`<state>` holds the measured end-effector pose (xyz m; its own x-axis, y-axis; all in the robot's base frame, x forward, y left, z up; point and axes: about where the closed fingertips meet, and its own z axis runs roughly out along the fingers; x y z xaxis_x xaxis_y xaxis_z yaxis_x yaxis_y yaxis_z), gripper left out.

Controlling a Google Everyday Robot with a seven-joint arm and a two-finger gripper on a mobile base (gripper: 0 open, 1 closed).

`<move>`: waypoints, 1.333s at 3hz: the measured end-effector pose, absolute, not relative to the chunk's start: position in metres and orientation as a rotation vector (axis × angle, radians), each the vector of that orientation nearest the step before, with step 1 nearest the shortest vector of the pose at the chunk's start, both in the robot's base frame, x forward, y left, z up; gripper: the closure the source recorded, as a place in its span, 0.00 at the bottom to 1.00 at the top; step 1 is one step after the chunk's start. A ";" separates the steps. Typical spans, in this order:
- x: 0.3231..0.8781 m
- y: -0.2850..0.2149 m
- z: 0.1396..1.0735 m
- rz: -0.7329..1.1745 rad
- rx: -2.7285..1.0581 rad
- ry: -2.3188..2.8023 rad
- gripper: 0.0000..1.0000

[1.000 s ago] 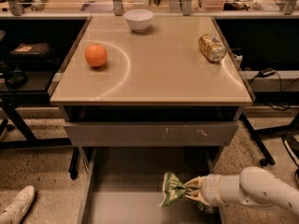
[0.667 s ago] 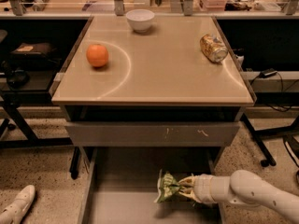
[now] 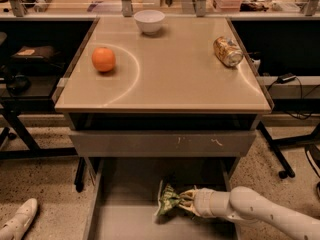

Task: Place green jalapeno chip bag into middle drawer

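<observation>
The green jalapeno chip bag (image 3: 167, 200) is a small crumpled shiny green bag held over the floor of the open middle drawer (image 3: 125, 219), right of the drawer's middle. My gripper (image 3: 184, 201) reaches in from the lower right on a white arm and is shut on the bag's right edge. Whether the bag touches the drawer floor I cannot tell. The grey drawer front with pale scratch marks (image 3: 162, 143) sits closed above it.
On the beige table top (image 3: 165, 79) lie an orange (image 3: 103, 59) at the left, a white bowl (image 3: 149, 21) at the back and a gold-brown can (image 3: 227, 51) on its side at the right. A white shoe (image 3: 17, 220) is on the floor at lower left.
My gripper has moved left and a little deeper over the drawer with the bag still in it. The table objects have not moved.
</observation>
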<state>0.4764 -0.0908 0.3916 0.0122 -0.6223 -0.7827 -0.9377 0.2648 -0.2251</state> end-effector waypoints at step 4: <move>0.476 -0.090 0.390 0.479 -1.444 1.700 0.10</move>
